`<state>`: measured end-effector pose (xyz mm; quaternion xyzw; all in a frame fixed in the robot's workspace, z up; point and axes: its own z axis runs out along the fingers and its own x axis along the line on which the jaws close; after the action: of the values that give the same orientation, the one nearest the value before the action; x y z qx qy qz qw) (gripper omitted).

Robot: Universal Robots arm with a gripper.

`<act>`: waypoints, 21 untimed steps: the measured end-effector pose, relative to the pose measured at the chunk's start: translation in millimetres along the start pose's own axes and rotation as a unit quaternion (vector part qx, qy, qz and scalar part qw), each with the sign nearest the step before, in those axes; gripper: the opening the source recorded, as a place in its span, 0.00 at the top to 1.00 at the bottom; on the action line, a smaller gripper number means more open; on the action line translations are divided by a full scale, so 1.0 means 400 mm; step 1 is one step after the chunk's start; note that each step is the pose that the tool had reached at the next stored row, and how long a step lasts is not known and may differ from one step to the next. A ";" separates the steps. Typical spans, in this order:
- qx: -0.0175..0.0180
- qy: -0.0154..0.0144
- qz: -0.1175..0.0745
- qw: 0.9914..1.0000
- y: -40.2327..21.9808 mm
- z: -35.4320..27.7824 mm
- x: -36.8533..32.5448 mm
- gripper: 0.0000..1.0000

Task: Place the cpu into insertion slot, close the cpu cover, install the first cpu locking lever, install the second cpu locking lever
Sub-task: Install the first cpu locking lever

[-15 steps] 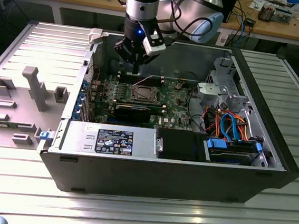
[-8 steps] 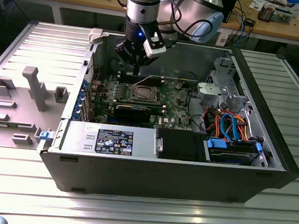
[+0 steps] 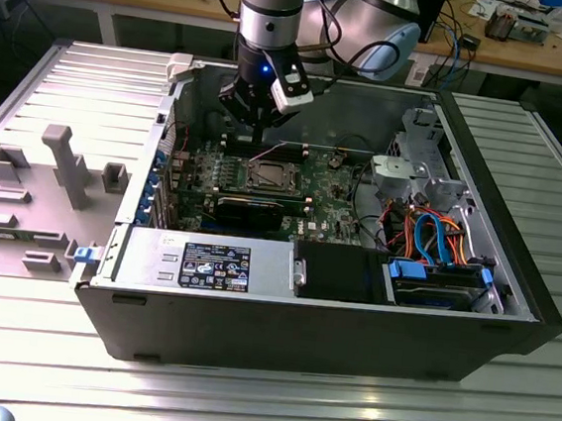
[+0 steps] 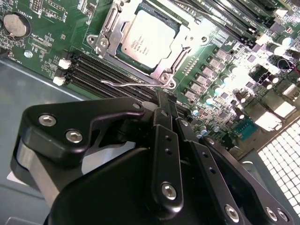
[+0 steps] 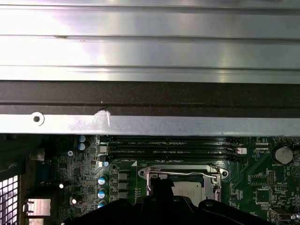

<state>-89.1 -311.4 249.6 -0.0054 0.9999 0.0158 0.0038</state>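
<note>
The cpu [image 4: 149, 38] lies flat in the insertion slot [image 4: 161, 76], its silvery top showing through the cut-out of the cpu cover [image 4: 187, 33], which is folded down over it. A thin wire locking lever [image 4: 126, 84] lies along the socket's edge over the memory slots. My gripper [image 4: 164, 99] hangs just beside that edge, fingers shut together with nothing between them. In the exterior view the gripper [image 3: 257, 145] is just behind the socket [image 3: 269, 177] inside the open case. In the first wrist view the cover [image 5: 183, 172] and the cpu [image 5: 190, 188] sit just past the gripper's dark tip [image 5: 161, 186].
Black memory slots [image 4: 105, 70] run beside the socket. A long black card [image 3: 249, 210] lies in front of it. Orange and blue cables [image 3: 437, 241] and a drive cage fill the exterior view's right of the case. The case wall [image 5: 150, 124] rises close behind. A grey fixture [image 3: 61, 165] stands outside.
</note>
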 end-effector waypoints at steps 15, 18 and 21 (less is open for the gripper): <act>0.000 0.000 0.000 1.000 0.000 0.000 -0.002 0.89; 0.000 0.000 0.000 1.000 0.000 0.001 -0.003 0.89; 0.000 0.000 0.000 1.000 0.000 0.004 -0.006 0.89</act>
<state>-86.6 -311.5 248.1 -0.0054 0.9998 0.0161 0.0038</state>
